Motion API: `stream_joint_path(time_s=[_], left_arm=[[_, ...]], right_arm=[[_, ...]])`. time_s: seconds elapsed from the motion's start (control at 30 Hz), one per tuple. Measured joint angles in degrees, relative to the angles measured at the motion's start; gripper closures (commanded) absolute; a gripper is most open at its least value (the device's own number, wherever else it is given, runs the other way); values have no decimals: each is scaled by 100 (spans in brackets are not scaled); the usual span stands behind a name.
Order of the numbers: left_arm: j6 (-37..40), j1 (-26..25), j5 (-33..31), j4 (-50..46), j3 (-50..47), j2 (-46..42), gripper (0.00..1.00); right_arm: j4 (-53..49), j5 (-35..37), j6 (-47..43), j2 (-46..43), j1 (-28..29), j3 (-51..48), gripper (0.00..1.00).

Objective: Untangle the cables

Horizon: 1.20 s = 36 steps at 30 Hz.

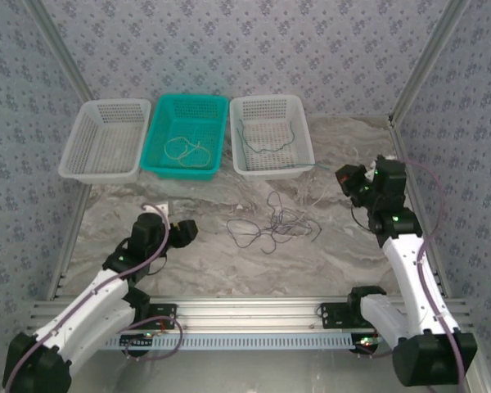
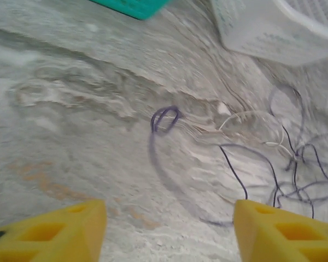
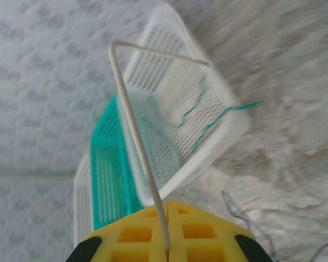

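Listing your cables: purple tangle mid-table, tan loop in the teal basket, green cable in the right white basket, its end over the rim.
Your right gripper is closed on a pale cable; your left gripper hangs wide open, holding nothing, beside the tangle.

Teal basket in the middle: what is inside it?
A pale yellow-tan cable lies looped on the floor of the teal basket. The near wall may hide a strip of that floor.
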Motion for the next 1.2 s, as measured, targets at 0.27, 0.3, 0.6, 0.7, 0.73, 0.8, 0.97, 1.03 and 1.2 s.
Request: stream_joint_path(time_s=[0.27,0.3,0.6,0.7,0.73,0.8,0.97,1.03,1.2], left_arm=[[1032,-1681,546,798,1169,966,23],[1154,-1893,597,968,1305,1233,22],[1727,-2938,914,2098,2577,4328,19],[1725,-3128,800,2643,2835,5149,22],[1711,-3161,726,2835,2865,5381,27],[1652,-3169,518,3178,2872,5761,39],[1510,-3147,293,3672,2881,6264,75],[1451,-3147,310,3788,2889,6317,88],[1239,-3093,297,4065,2883,6323,100]], right_arm=[[68,203,-579,400,1436,780,100],[68,254,-640,446,1589,859,100],[55,570,-892,505,2162,1047,100],[20,627,-892,505,2181,1047,100],[13,634,-892,505,2190,1047,100],[-28,649,-892,503,2190,1047,100],[-199,748,-931,485,2190,1047,100],[-275,809,-933,463,2173,1047,100],[-389,868,-874,330,1888,1025,100]])
